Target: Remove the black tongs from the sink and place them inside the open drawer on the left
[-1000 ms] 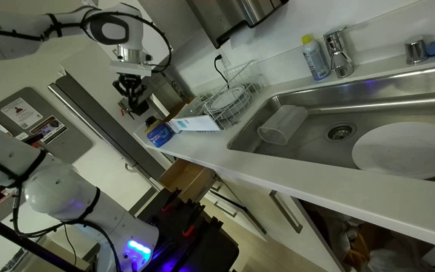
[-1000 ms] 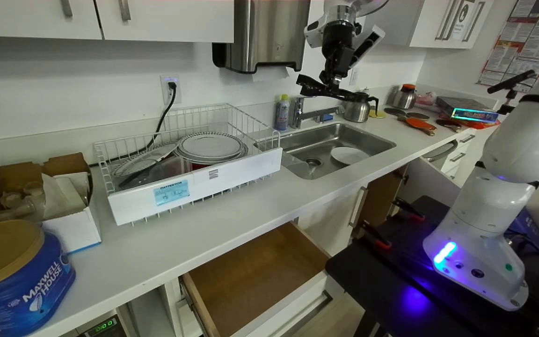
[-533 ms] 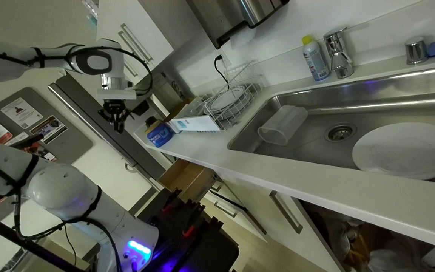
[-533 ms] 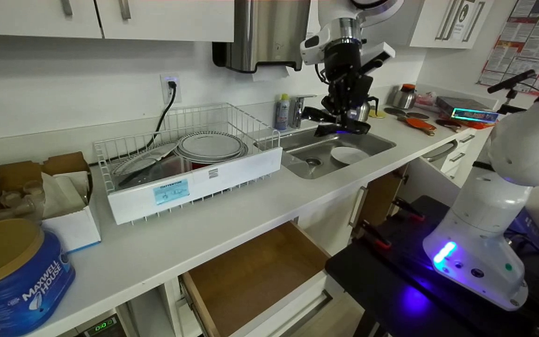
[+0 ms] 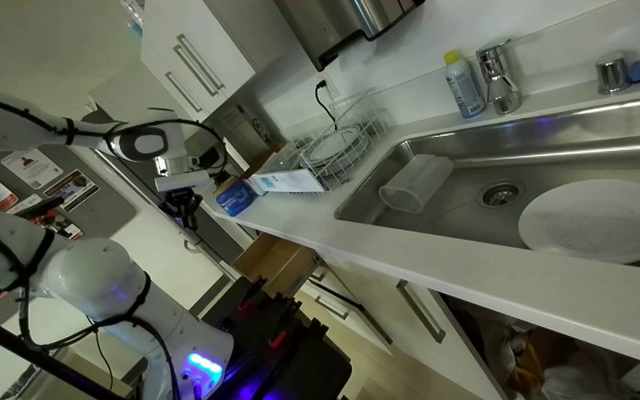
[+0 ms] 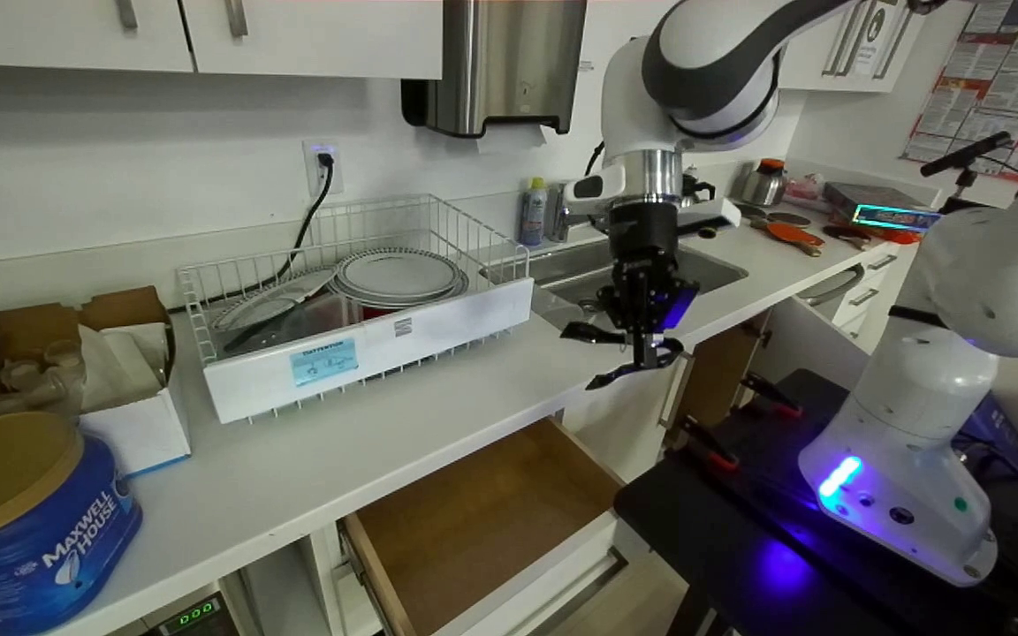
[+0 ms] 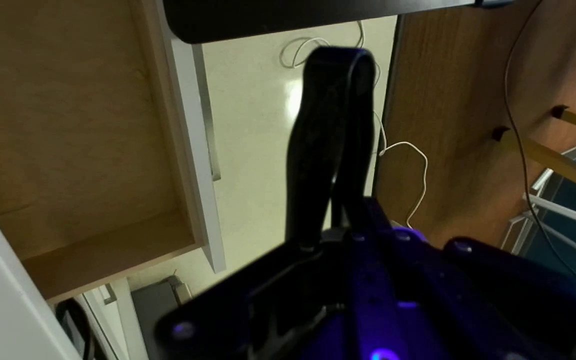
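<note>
The black tongs (image 6: 593, 334) hang from my gripper (image 6: 648, 344), their two arms pointing left in an exterior view. In the wrist view my gripper (image 7: 325, 237) is shut on the tongs (image 7: 313, 145), whose bent end points up the picture. The gripper also shows in an exterior view (image 5: 188, 222); the tongs are hard to make out there. The open drawer (image 6: 491, 512) has a bare brown bottom. In the wrist view the drawer (image 7: 78, 130) lies left of the tongs, and the gripper is above its level, outside its front. The sink (image 5: 575, 125) is behind the gripper.
The white countertop (image 6: 403, 442) overhangs the drawer's back. A dish rack (image 6: 438, 322), a box (image 6: 151, 433) and a blue coffee tub (image 6: 41, 530) stand on it. The sink holds a white plate (image 5: 598, 222) and a clear container (image 5: 415, 183). A black robot stand (image 6: 703, 530) adjoins the drawer.
My gripper has come down and away from the sink toward the counter's front edge, with the tongs still held. The tongs have turned. The drawer has not moved.
</note>
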